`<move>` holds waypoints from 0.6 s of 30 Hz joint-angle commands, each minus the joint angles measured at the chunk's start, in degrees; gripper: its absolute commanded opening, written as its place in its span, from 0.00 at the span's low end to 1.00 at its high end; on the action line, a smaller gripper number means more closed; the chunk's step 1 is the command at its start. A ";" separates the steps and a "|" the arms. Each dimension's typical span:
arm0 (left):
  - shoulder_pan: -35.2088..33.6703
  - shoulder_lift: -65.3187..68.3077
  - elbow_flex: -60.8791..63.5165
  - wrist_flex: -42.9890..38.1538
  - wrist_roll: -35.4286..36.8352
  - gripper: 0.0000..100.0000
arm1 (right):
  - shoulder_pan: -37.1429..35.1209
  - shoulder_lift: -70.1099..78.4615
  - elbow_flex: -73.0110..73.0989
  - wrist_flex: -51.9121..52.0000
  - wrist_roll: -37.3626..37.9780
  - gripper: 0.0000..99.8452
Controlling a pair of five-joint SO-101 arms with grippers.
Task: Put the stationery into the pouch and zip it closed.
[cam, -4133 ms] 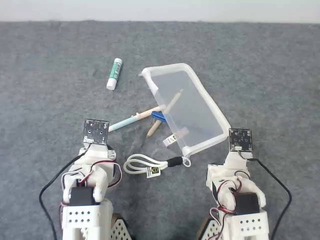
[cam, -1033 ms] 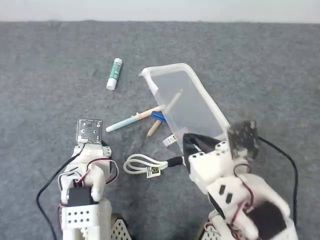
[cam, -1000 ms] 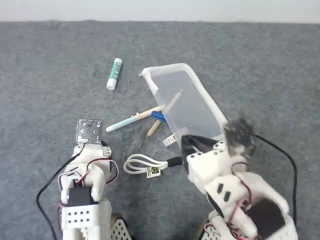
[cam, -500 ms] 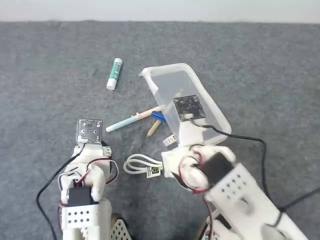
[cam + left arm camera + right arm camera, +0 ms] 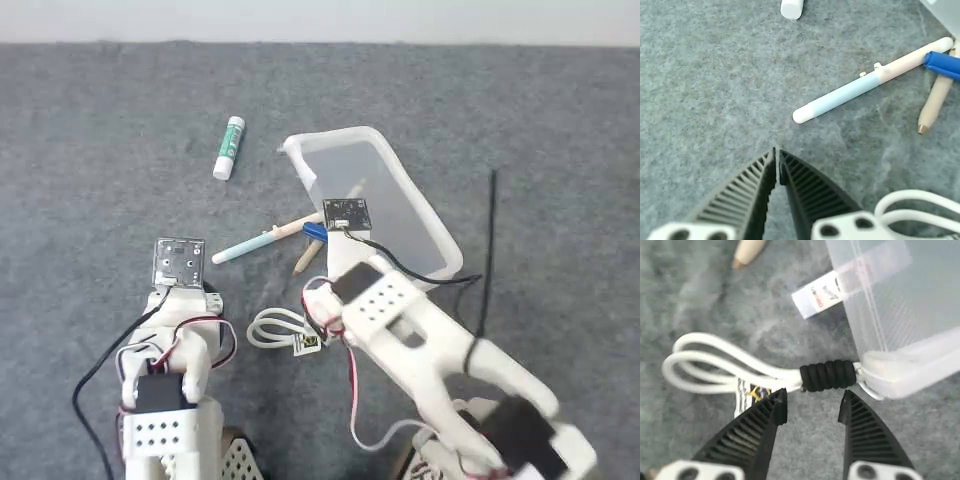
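Observation:
The translucent pouch (image 5: 385,190) with a white rim lies open at the table's centre, a pencil showing through it. A white and green glue stick (image 5: 229,147) lies to its far left. A light-blue and beige pen (image 5: 262,240), a blue pen (image 5: 315,232) and a pencil (image 5: 305,258) lie by its left edge. My right gripper (image 5: 812,400) is open, hovering just over the black cord wrap (image 5: 829,375) at the pouch's near corner (image 5: 900,365). My left gripper (image 5: 776,152) is shut and holds nothing, short of the light-blue pen (image 5: 865,90).
A white cord loop (image 5: 275,328) with a small tag trails from the pouch's corner between the arms. The right arm (image 5: 400,315) stretches diagonally over the pouch's near end. Grey carpet covers the table, with free room at the left and far side.
The right arm has swung from the front right toward the centre, over the pouch's near corner and the cord. The left arm has stayed put over the last second.

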 commanded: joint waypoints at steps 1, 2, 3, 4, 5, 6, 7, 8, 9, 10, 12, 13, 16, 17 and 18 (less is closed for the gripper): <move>0.09 -0.88 -3.30 -1.23 0.09 0.01 | -0.31 2.95 -5.10 -0.66 -2.46 0.17; 0.09 -0.88 -3.30 -1.23 0.09 0.01 | -0.31 4.00 -5.63 -0.57 -2.81 0.17; 0.09 -0.88 -3.30 -1.23 0.09 0.01 | -0.31 5.05 -6.07 -0.57 -3.16 0.17; 0.09 -0.88 -3.30 -1.23 0.09 0.01 | -0.31 5.93 -6.33 -0.57 -3.16 0.17; 0.09 -0.88 -3.30 -1.23 0.09 0.01 | -0.31 6.90 -6.33 -0.84 -3.08 0.17; 0.09 -0.88 -3.21 -1.23 0.09 0.01 | -0.31 7.87 -6.33 -0.92 -3.08 0.17; 0.09 -0.88 -2.95 -1.32 0.09 0.01 | -0.22 8.75 -6.33 -1.01 -3.16 0.17; 0.09 -0.88 -2.77 -1.41 0.09 0.01 | -0.13 9.45 -6.33 -1.01 -3.16 0.17; 0.09 -0.88 -2.77 -1.93 0.09 0.01 | 0.57 10.07 -6.33 -1.01 -3.16 0.17; 0.00 -0.88 -2.68 -2.20 0.09 0.01 | 1.36 10.51 -6.42 -1.01 -3.25 0.17; 0.00 -0.88 -2.24 -2.46 0.09 0.01 | 3.74 11.12 -6.51 -1.01 -3.25 0.17; 0.00 -0.88 -2.15 -2.46 0.09 0.01 | 5.05 11.47 -6.86 -1.01 -3.25 0.17; 0.00 -0.88 -2.15 -2.46 0.09 0.01 | 8.31 11.65 -7.30 -0.66 -3.25 0.17; 0.00 -0.88 -2.15 -2.46 0.09 0.01 | 9.01 11.65 -7.30 -0.66 -3.25 0.17; 0.00 -0.88 -2.15 -2.46 0.09 0.01 | 9.63 11.47 -7.30 -0.66 -3.25 0.17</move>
